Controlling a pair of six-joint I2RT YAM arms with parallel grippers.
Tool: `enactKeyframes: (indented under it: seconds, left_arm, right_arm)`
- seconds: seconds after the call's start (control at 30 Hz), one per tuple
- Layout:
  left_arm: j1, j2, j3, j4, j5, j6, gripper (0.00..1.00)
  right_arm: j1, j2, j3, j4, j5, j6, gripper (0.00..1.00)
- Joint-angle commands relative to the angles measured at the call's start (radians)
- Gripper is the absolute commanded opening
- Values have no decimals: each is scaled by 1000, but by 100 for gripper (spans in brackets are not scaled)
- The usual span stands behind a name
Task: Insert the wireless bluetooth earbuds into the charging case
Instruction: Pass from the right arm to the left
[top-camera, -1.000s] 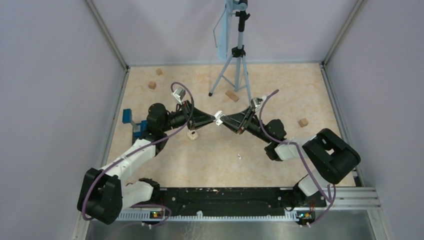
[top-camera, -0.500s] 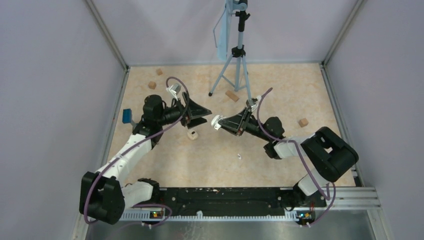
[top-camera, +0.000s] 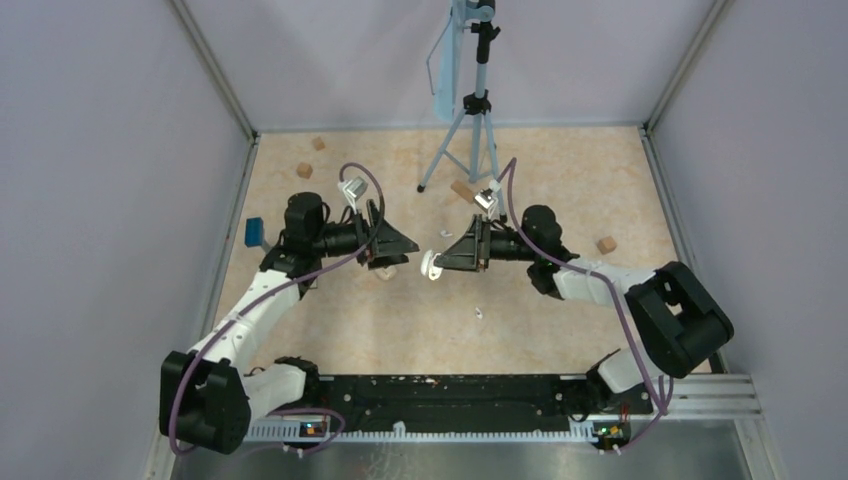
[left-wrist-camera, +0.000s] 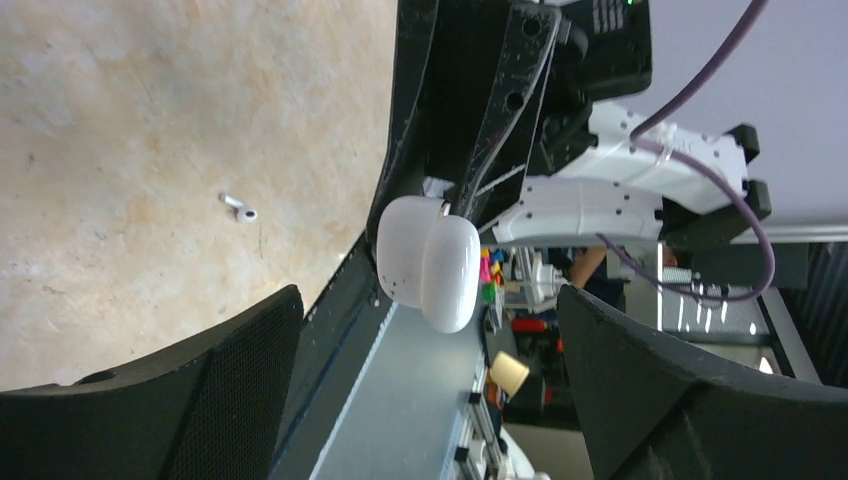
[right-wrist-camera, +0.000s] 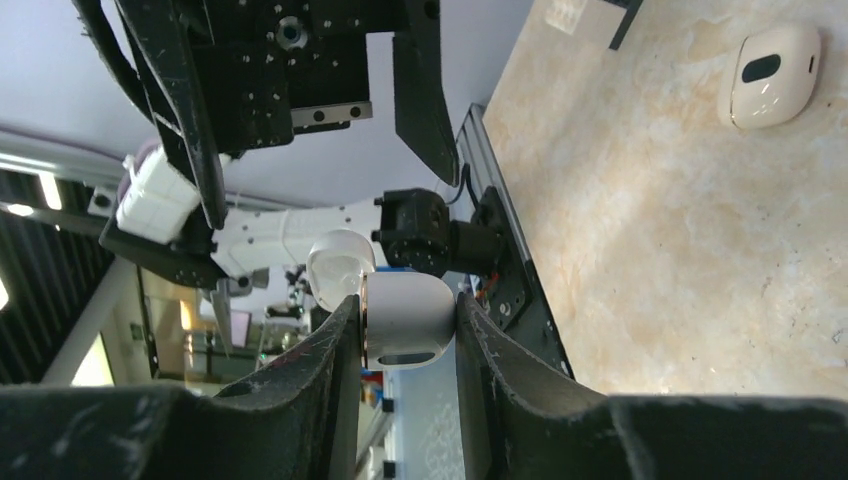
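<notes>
The right claw (right-wrist-camera: 406, 305) pinches a small white rounded charging case (left-wrist-camera: 425, 260) by its sides, clear of the beige marbled desk (top-camera: 560, 330). The lid is hinged open, but I cannot tell which way its mouth faces. Opposite it, the left claw (left-wrist-camera: 428, 300) is spread wide and holds nothing. One tiny white plastic earbud (left-wrist-camera: 238, 207) lies flat on open desk nearer the arm bases, its stem slanting away from the held case. A second white rounded case with a dark oval (right-wrist-camera: 770, 75) lies near the left claw. Tan wooden blocks (top-camera: 605, 244) sit toward the walls.
</notes>
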Motion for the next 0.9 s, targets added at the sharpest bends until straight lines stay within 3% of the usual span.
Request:
enactKeyframes:
  seconds: [0.0,0.3,0.43,0.57,0.87]
  left_arm:
    - [4,20,16,10,164,67,99]
    - [2,49,40,-2,296,83,93]
    - [0,55,26,49,301,37,84]
    - [-17,59,1,156,313,-48,82]
    - [-64,99,12,176,273,-49,70]
  right_arm:
    - [-17,-25,94,-133,-143,-173,0]
    - [-17,59,173,-83,-224,-149,0]
    - [-17,88,180,1,-244,-91,0]
    - [-16,96,185,0,-246,-93,0]
    - [-13,98,188,16,-250,-80,0]
